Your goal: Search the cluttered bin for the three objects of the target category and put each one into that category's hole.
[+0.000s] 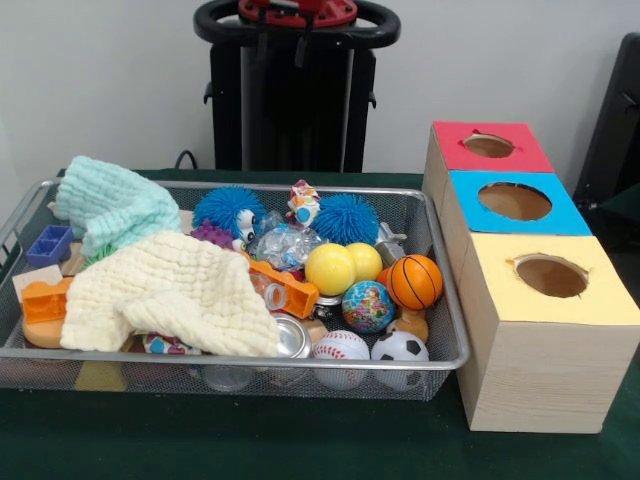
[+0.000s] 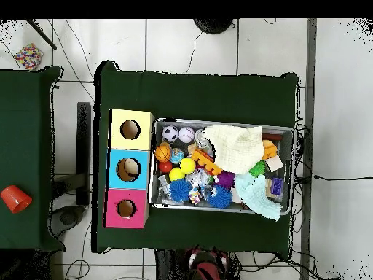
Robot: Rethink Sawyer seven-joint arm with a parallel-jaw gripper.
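Note:
A wire mesh bin (image 1: pixel 250 363) holds a jumble of toys. A pale yellow cloth (image 1: pixel 170 290) and a mint cloth (image 1: pixel 110 205) cover its left half. On the right lie two yellow balls (image 1: pixel 330 268), a small basketball (image 1: pixel 415 281), a globe ball (image 1: pixel 367 305), a baseball (image 1: pixel 341 348) and a soccer ball (image 1: pixel 399 347). Two blue spiky balls (image 1: pixel 228 208) sit at the back. Beside the bin stands a wooden box with a red-topped hole (image 1: pixel 489 146), a blue-topped hole (image 1: pixel 515 201) and a yellow-topped hole (image 1: pixel 551 276). My gripper shows in both views.
Orange plastic pieces (image 1: pixel 285 288), blue blocks (image 1: pixel 48 245), a small figurine (image 1: pixel 302 203) and a metal tin (image 1: pixel 291 338) are mixed among the toys. In the overhead view the bin (image 2: pixel 218 121) lies right of the box (image 2: pixel 143 168); a red cup (image 2: pixel 15 197) stands on a separate table.

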